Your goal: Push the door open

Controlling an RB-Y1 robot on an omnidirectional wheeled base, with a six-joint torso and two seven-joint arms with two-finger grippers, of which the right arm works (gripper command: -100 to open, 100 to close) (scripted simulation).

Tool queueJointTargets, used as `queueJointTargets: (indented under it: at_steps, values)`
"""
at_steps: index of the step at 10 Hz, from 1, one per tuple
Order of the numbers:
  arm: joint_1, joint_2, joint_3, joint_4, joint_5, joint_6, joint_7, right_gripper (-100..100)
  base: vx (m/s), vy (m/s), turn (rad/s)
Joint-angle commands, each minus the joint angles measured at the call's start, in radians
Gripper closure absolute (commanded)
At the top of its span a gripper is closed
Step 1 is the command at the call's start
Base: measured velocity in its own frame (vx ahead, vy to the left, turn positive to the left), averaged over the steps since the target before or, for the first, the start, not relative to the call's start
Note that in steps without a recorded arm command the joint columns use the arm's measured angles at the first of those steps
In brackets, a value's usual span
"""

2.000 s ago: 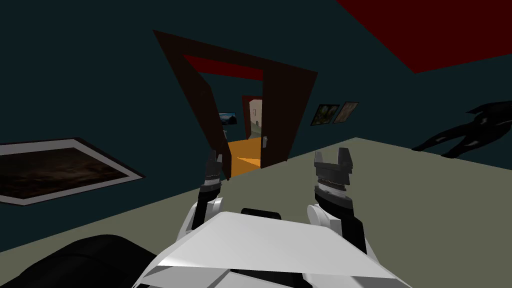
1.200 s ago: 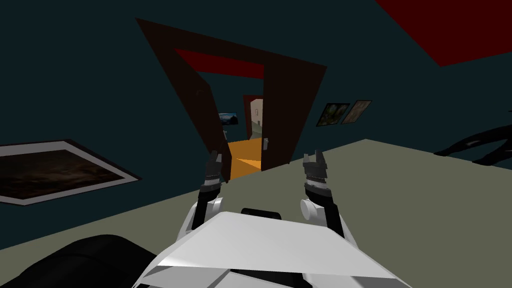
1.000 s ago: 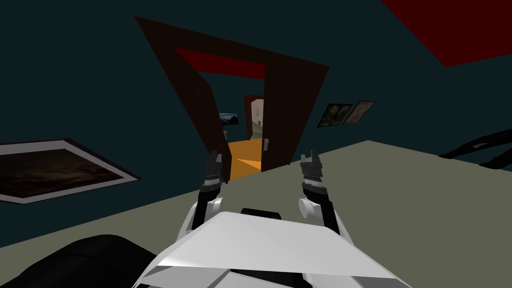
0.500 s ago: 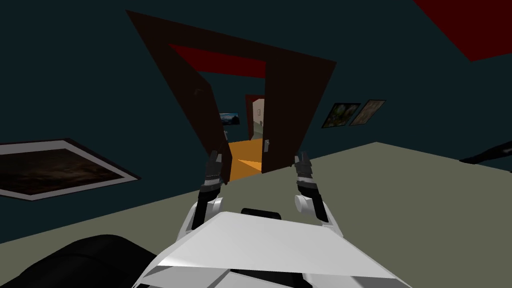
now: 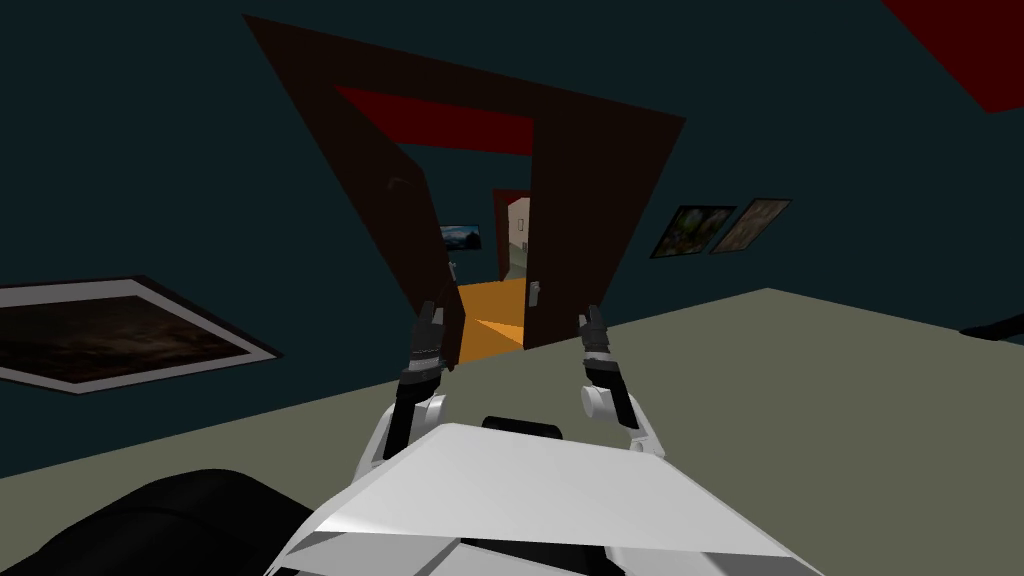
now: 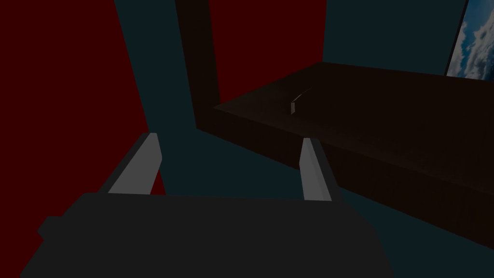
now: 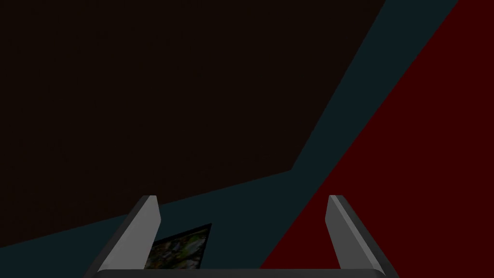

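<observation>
Head view: you're facing a doorway in a dark teal wall, with a dark brown frame (image 5: pixel 300 80) around it. The dark brown door (image 5: pixel 565 240) takes the right side of the opening and stands ajar. A small light grey handle (image 5: pixel 534 292) sits at its free edge. Through the gap you get a patch of orange floor (image 5: pixel 490 308), a sky picture (image 5: pixel 460 237) and a farther doorway (image 5: pixel 510 235). The left claw (image 5: pixel 430 320) is raised near the foot of the frame's left side. The right claw (image 5: pixel 593 320) is raised just in front of the door's lower edge, close to the handle and below it. Whether it touches the door, you cannot tell here. Grey-green floor (image 5: pixel 800 400) lies under both arms. A large framed picture (image 5: pixel 110 335) hangs on the wall at the robot's left, and two small pictures (image 5: pixel 692 230) hang right of the frame. Left wrist view: the left claw's fingers (image 6: pixel 140 164) stand well apart, gripping nothing. Beyond them you see a frame post, dark red ceiling and the brown panel at the doorway's left, with a small grey fitting near its top. Right wrist view: the right claw's fingers (image 7: pixel 140 227) are likewise apart and empty. They point at a flat dark brown plane, the door side of the doorway, whose corner meets teal wall and red ceiling. One small greenish picture shows just beside a finger.
</observation>
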Motion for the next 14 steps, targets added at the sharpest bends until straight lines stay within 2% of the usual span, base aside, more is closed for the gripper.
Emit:
queueJointTargets:
  at_steps: [1,3,4,8,9,10,14]
  values:
    - [-0.021,-0.002,-0.002,0.035,0.000,0.004,-0.003,-100,0.065,-0.038,0.019]
    - [-0.059,-0.003,0.003,0.095,0.003,0.014,-0.009,-100,0.065,-0.040,0.049]
    - [-0.059,-0.003,0.003,0.105,0.003,0.014,-0.009,-100,0.050,-0.045,0.027]
    - [-0.136,-0.001,0.013,0.245,0.010,0.033,-0.021,-100,0.082,-0.049,0.060]
    - [-0.155,0.000,0.015,0.275,0.011,0.038,-0.024,-100,0.111,-0.058,0.055]
    - [-0.155,0.000,0.015,0.280,0.011,0.038,-0.024,-100,0.060,-0.040,0.033]
    - [-0.229,0.008,0.025,0.408,0.017,0.057,-0.035,-100,0.067,-0.046,0.058]
